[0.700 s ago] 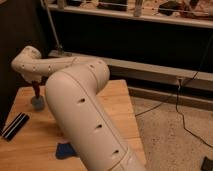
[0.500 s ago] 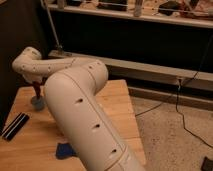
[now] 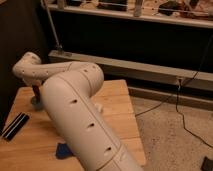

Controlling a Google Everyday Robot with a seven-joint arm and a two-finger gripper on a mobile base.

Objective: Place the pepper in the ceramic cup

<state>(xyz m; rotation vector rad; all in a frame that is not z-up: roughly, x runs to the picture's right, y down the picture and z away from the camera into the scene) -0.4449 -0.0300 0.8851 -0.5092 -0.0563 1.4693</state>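
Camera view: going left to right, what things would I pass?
First the black striped bar → ceramic cup, with the pepper and the gripper just above it in the picture → flat blue scrap → black cable on the floor.

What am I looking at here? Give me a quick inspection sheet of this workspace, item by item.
Surface: wooden table, white arm stretched across it.
Job's things: dark-red pepper directly above the grey-blue ceramic cup, far left; contact unclear.
Clutter: black striped bar at the left edge; dark-blue scrap near the front.
Grippers: gripper at the pepper, over the cup.
Cables: black cable trailing across the floor, right.
Surroundings: speckled floor; dark shelving behind.
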